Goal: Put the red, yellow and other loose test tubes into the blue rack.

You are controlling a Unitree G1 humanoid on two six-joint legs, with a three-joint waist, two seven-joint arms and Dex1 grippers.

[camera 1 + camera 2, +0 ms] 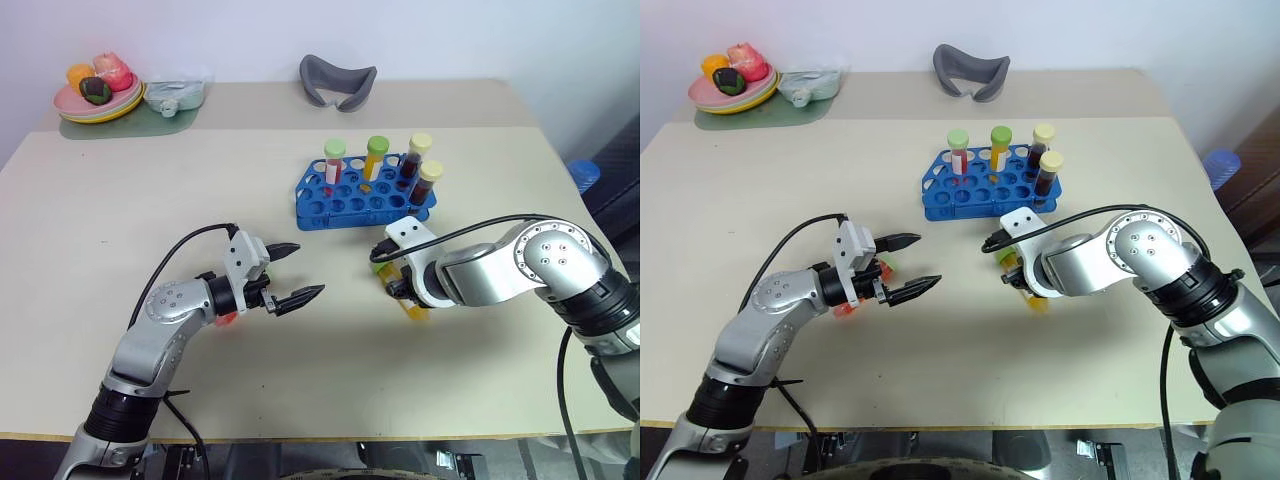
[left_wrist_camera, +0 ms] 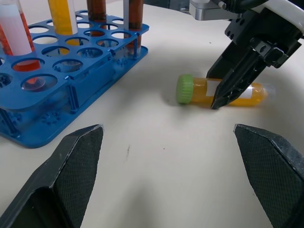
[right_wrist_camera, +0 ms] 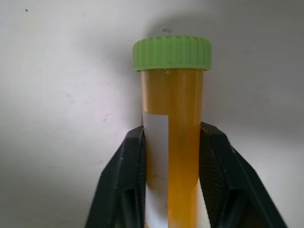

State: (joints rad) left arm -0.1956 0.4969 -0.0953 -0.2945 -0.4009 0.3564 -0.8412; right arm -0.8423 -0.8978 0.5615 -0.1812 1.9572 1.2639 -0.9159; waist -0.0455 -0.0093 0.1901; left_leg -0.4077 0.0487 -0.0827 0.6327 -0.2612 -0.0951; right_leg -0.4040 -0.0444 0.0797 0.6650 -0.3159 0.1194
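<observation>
The blue rack [image 1: 345,205] stands at the table's middle right and holds several capped tubes: one red, one yellow, two dark. In front of it a yellow test tube [image 3: 173,95] with a green cap lies on the table [image 2: 218,90]. My right gripper [image 1: 408,295] points down at this tube and is shut on its body, both fingers [image 3: 128,175] pressed against its sides. My left gripper [image 1: 308,270] hovers level to the left of it, open and holding nothing. A red-orange piece [image 1: 845,310] shows under the left hand, mostly hidden.
At the far left corner a pink plate [image 1: 95,100] of fruit rests on a green mat. A grey curved object [image 1: 337,80] lies at the back edge. A blue item [image 1: 585,175] sits beyond the table's right edge.
</observation>
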